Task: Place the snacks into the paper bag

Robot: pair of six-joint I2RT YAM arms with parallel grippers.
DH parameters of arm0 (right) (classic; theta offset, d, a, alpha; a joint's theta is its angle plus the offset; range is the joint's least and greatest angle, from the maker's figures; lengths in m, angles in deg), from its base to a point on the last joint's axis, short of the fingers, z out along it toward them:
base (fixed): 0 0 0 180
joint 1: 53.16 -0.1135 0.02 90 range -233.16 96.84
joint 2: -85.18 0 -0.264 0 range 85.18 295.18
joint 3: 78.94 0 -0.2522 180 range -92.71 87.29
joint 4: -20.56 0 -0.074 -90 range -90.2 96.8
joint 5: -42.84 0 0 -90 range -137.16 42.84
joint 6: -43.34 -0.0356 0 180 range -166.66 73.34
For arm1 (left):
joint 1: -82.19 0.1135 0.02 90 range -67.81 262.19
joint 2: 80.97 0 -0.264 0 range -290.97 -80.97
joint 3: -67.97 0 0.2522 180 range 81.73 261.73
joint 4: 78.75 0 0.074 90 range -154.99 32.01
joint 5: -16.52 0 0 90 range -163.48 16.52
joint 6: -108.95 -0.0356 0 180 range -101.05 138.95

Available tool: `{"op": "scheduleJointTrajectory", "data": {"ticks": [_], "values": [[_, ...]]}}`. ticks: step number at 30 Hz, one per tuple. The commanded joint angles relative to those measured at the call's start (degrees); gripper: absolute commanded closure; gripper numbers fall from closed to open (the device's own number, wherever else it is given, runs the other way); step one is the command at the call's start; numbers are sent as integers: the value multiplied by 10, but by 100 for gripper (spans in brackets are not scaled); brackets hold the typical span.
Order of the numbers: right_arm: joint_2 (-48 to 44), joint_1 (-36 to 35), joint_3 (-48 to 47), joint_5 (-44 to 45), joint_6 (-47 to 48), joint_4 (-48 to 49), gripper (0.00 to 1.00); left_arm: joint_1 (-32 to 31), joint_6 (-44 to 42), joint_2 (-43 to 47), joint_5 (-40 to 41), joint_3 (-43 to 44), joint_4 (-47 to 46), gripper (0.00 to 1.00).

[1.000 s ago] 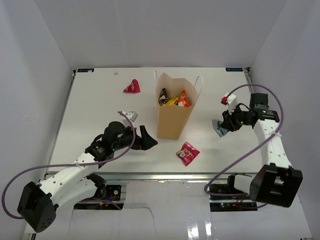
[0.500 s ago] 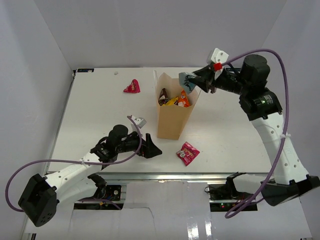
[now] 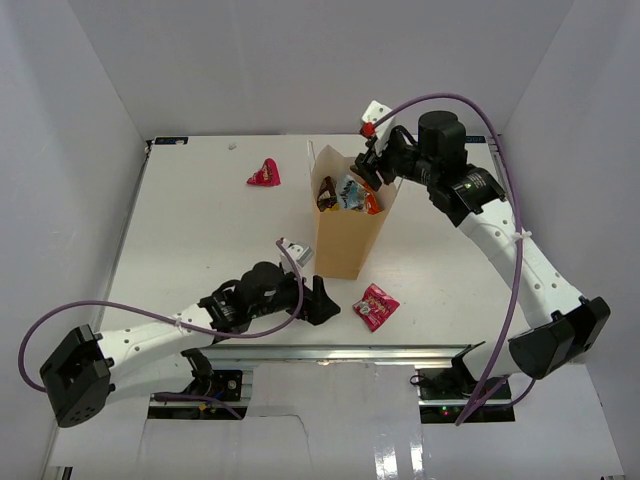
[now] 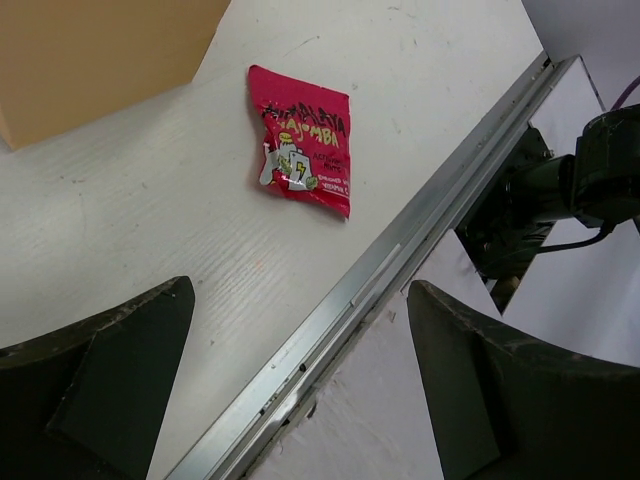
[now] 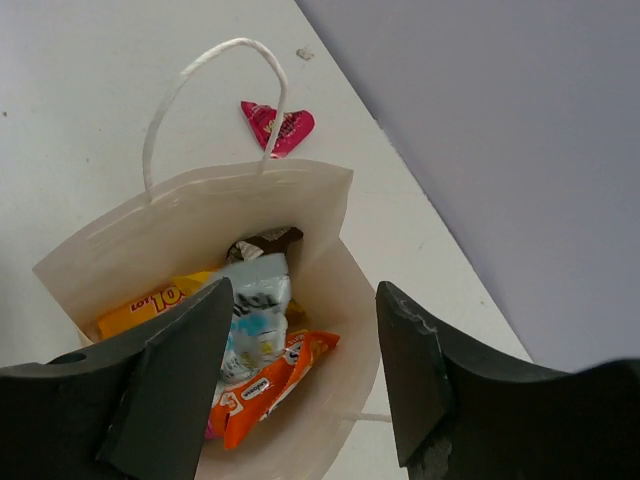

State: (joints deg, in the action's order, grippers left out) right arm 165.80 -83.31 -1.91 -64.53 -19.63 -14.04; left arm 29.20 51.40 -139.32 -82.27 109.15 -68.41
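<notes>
Two snacks lay on the white bench [image 3: 200, 220]: a red crinkly packet [image 3: 375, 305] near the front edge and a pink crinkly packet [image 3: 264, 174] far back. More packets [image 5: 255, 305] sat inside the tall tan paper bag [image 3: 345, 245]. The right gripper [image 3: 372, 170] hung spread wide and empty over its mouth. The left gripper [image 4: 300, 290], wide too, sat low near the red packet.

We saw the paper bag [image 3: 345, 235] standing mid-desk [image 3: 200, 230], its mouth open upward and part filled with packets. The right gripper [image 3: 372, 172] hung over that mouth with fingers spread, barring entry from the right edge. By the front edge the left gripper [image 3: 322, 300], fingers apart, faced bare board up to the red packet [image 3: 375, 306]. The pink packet [image 3: 264, 174] lay alone near the far edge, reachable from every side.
</notes>
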Motion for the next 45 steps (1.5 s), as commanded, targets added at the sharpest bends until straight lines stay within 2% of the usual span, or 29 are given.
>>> {"op": "scheduleJointTrajectory", "data": {"ticks": [1, 6, 8, 10, 11, 12, 14, 15, 17, 18, 21, 25, 37, 45], "values": [[-27, 0, -39, 16, 5, 15, 34, -36, -21, -12, 99, 33, -24, 2], [-52, 12, -62, -40, 1, -7, 30, -80, -45, -73, 146, 62, -26, 2], [-69, 54, -67, -92, -14, -22, 28, -98, -65, -95, 154, 75, -30, 2], [-89, 129, -55, -135, -24, -37, 26, -106, -80, -134, 165, 99, -29, 2], [-98, 155, -21, -164, -20, -42, 26, -115, -93, -148, 171, 108, -28, 2], [-117, 198, 5, -168, -13, -47, 25, -119, -100, -162, 176, 127, -28, 2], [-142, 237, 68, -174, 10, -60, 25, -126, -115, -207, 198, 153, -13, 2], [-168, 270, 136, -176, 15, -63, 25, -127, -123, -223, 202, 181, -8, 3], [-194, 294, 204, -181, 18, -63, 25, -129, -130, -273, 217, 210, 16, 3], [-218, 328, 258, -185, 15, -63, 25, -128, -139, -290, 218, 225, 24, 3], [-253, 370, 333, -200, 0, -62, 25, -129, -155, -358, 222, 286, 63, 3], [-273, 406, 374, -216, -16, -62, 25, -128, -162, -428, 215, 359, 120, 4], [-262, 444, 394, -240, -27, -61, 25, -129, -152, -508, 143, 414, 194, 18], [-260, 446, 401, -246, -26, -60, 25, -130, -137, -502, 92, 402, 197, 42]]}}
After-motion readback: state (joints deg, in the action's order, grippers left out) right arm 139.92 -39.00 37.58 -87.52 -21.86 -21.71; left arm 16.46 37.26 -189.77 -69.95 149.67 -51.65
